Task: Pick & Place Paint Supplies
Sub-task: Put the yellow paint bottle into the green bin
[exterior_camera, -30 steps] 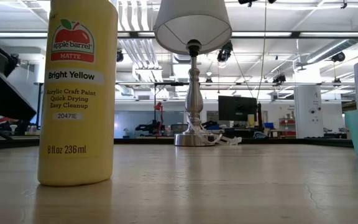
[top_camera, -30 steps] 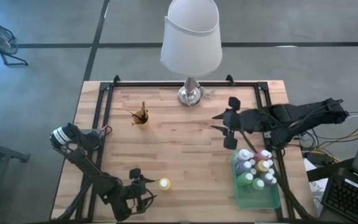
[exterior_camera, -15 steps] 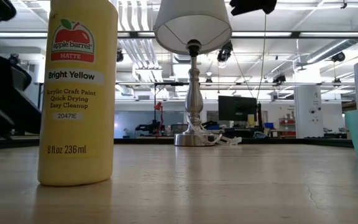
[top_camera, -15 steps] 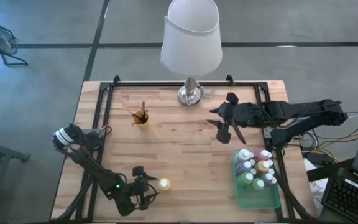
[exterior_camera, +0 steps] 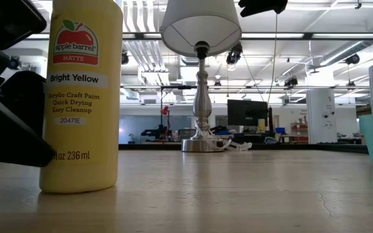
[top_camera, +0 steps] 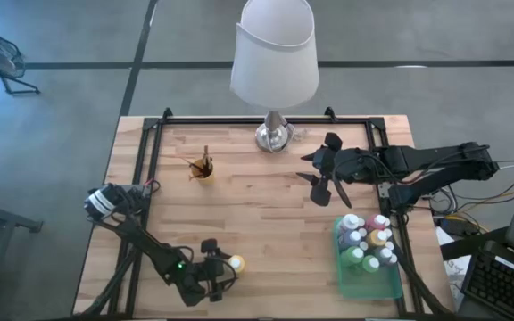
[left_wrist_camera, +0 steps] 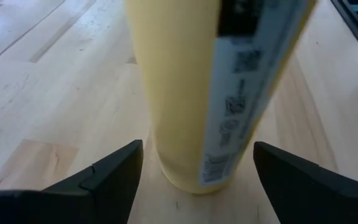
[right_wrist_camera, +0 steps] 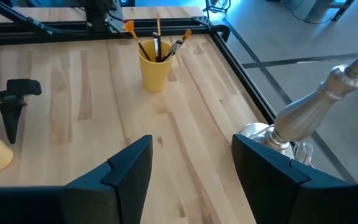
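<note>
A yellow paint bottle (exterior_camera: 79, 97) with a white cap stands upright on the wooden table (top_camera: 266, 214) near its front edge (top_camera: 236, 264). My left gripper (top_camera: 222, 271) is low at the bottle's left, open. In the left wrist view its fingers (left_wrist_camera: 104, 180) stand on either side of the bottle's base (left_wrist_camera: 197, 162) with a gap on each side. My right gripper (top_camera: 315, 178) hangs open high over the table's right half, with nothing between its fingers (right_wrist_camera: 126, 174). Several paint bottles (top_camera: 368, 239) stand in the green tray (top_camera: 364, 283). Paintbrushes stick up from a yellow cup (right_wrist_camera: 154, 65).
A lamp with a white shade (top_camera: 275, 53) stands on its silver base (top_camera: 273, 135) at the table's far edge. A black frame (top_camera: 150, 178) runs along the table's sides. Bare wood lies between the cup, the lamp and the tray.
My left gripper has moved toward the table's right edge and down, so its open fingers now flank the yellow bottle. My right gripper has drifted a little toward the table's far edge, away from the tray. The bottle has not moved.
</note>
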Robot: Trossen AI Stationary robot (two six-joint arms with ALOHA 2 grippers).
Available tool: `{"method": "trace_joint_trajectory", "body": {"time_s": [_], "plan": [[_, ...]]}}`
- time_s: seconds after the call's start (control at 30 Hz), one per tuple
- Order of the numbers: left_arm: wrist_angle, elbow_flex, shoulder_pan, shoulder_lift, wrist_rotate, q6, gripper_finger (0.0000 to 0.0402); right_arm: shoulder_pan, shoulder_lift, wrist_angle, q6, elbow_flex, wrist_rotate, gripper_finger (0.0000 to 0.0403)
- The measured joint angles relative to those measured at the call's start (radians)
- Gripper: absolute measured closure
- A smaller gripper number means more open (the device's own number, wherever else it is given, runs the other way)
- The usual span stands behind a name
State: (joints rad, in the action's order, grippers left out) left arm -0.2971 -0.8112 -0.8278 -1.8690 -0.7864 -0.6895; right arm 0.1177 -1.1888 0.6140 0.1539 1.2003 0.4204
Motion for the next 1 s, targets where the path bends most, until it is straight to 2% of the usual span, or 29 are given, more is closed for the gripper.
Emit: {"method": "trace_joint_trajectory", "body": {"time_s": [0.8,1.0], "plan": [[-0.076,0.0,0.067,0.0,0.092,0.058,0.0092,0.0,0.0,-0.004,-0.023,0.0,-0.001,0.0148],[-0.088,0.0,0.081,0.0,0.118,0.072,0.0092,-0.001,0.0,-0.014,-0.031,0.0,0.0,0.0153]]}}
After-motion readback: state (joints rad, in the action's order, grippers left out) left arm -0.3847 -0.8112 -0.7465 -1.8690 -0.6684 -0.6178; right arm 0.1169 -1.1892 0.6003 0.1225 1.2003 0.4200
